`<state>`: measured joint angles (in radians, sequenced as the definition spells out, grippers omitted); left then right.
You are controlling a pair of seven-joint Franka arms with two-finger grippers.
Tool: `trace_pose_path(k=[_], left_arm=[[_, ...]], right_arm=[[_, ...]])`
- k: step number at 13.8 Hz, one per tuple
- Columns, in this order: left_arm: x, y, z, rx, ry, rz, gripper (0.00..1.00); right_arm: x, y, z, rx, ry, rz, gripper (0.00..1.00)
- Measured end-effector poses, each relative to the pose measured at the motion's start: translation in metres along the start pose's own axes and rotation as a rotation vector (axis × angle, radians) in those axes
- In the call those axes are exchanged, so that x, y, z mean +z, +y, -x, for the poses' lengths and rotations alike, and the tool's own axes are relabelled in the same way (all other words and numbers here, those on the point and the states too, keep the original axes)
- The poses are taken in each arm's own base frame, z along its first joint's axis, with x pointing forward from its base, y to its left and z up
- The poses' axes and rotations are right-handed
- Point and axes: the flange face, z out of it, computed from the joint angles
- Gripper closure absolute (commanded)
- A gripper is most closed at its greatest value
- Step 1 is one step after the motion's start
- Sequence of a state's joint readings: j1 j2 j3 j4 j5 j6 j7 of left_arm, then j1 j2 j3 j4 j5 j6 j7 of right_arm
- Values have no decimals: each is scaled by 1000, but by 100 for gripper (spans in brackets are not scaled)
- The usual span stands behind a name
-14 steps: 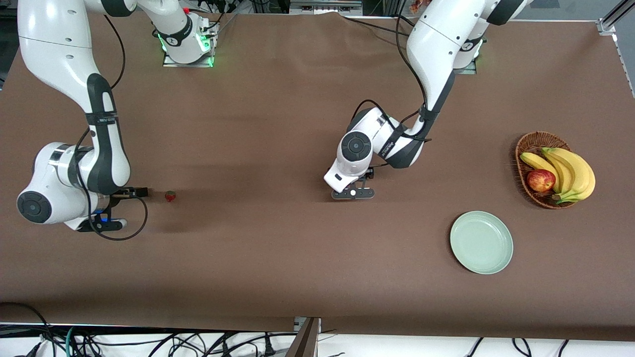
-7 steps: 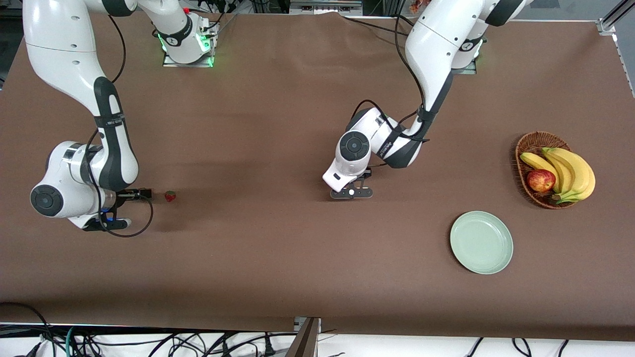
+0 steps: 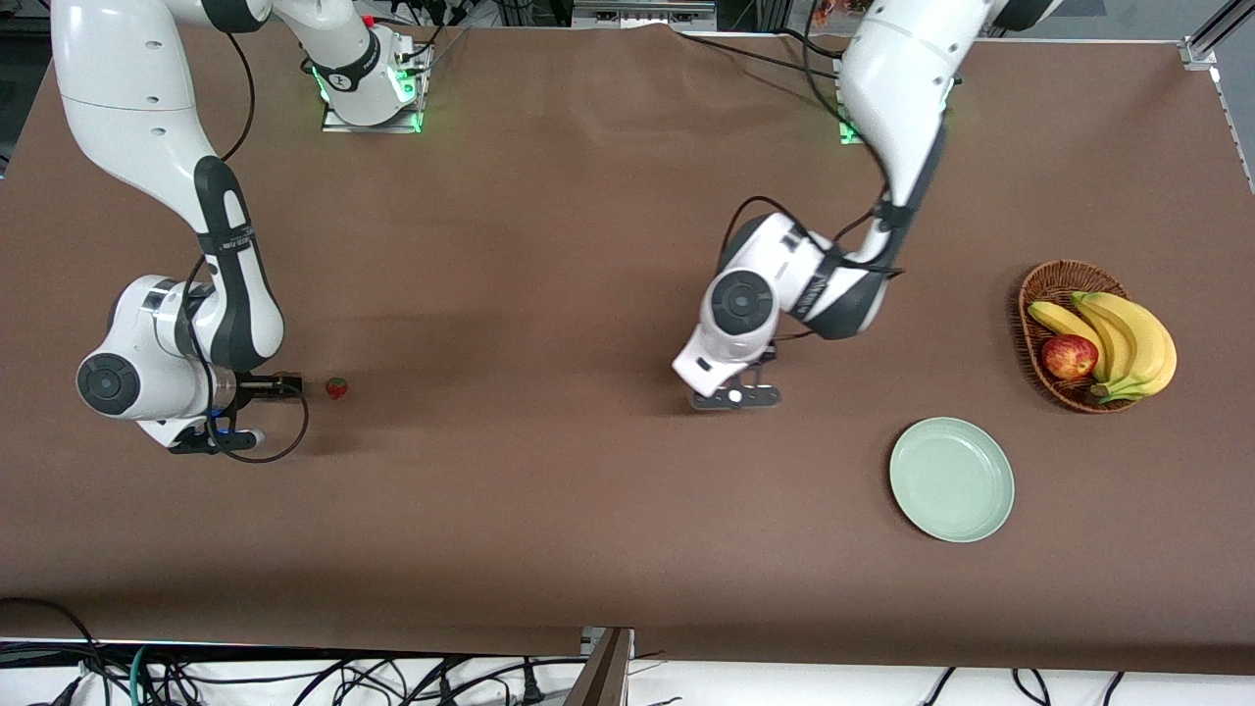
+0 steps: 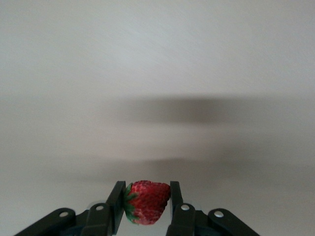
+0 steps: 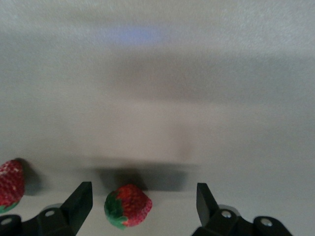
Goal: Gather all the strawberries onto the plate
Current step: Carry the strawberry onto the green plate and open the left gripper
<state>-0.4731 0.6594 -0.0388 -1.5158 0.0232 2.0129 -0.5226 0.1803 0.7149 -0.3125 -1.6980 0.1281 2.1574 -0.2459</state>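
My left gripper (image 4: 146,186) is shut on a red strawberry (image 4: 146,202) with a green top, and holds it just above the bare brown table. In the front view that gripper (image 3: 733,396) is over the table's middle and its berry is hidden under the hand. My right gripper (image 5: 145,194) is open and low over the table, with a second strawberry (image 5: 128,205) lying between its fingers, touching neither. A third strawberry (image 5: 11,184) lies just outside one finger. The front view shows one strawberry (image 3: 336,388) beside the right hand. The mint-green plate (image 3: 951,479) holds nothing.
A wicker basket (image 3: 1054,284) with bananas (image 3: 1128,338) and a red apple (image 3: 1069,356) stands at the left arm's end, farther from the front camera than the plate. Cables hang along the table's front edge.
My left gripper has shut on its strawberry and moved toward the plate. My right hand has slid closer to the strawberry that shows beside it.
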Motion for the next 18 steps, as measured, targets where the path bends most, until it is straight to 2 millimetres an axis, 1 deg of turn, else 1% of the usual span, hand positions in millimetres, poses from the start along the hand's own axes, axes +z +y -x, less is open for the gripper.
trace_pose_path(k=[1,2,3,4,6,8,9,11,12,13,14,16,17,18], left_arm=[[-14,-33,-13,34,-9,2,80],[-20,-66,-26,73,-12,7,80],[-19,-96,-37,116,-15,2,80],[-13,-124,-47,166,-16,-27,80],[8,-170,-62,263,-24,-138,80],[29,-206,-78,349,-7,-184,80],[36,-219,-85,416,10,-180,80],[45,-233,-95,560,35,-174,80],[46,-239,-101,628,44,-175,79],[46,-245,-109,702,54,-179,79],[44,-250,-116,771,65,-184,77],[45,-260,-128,855,73,-191,76],[47,-264,-132,872,80,-193,67],[49,-267,-135,886,91,-195,47]], right_arm=[[1,-1,0,-1,-1,-1,33],[1,-1,0,-2,-2,-1,33],[1,-2,0,-3,-2,-1,33],[1,-3,0,-4,-2,-2,33],[1,-3,0,-5,-4,-2,34],[2,-3,1,-5,-7,-3,50],[2,-4,1,-6,-8,-4,59],[3,-5,1,-7,-13,-5,77],[4,-5,2,-7,-18,-7,81],[2,-5,2,-6,-18,-7,82],[2,-5,3,-6,-23,-10,82],[-1,-8,2,-9,-27,-17,82],[-9,-13,1,-16,-28,-24,82],[-23,-21,-1,-29,-29,-34,81]])
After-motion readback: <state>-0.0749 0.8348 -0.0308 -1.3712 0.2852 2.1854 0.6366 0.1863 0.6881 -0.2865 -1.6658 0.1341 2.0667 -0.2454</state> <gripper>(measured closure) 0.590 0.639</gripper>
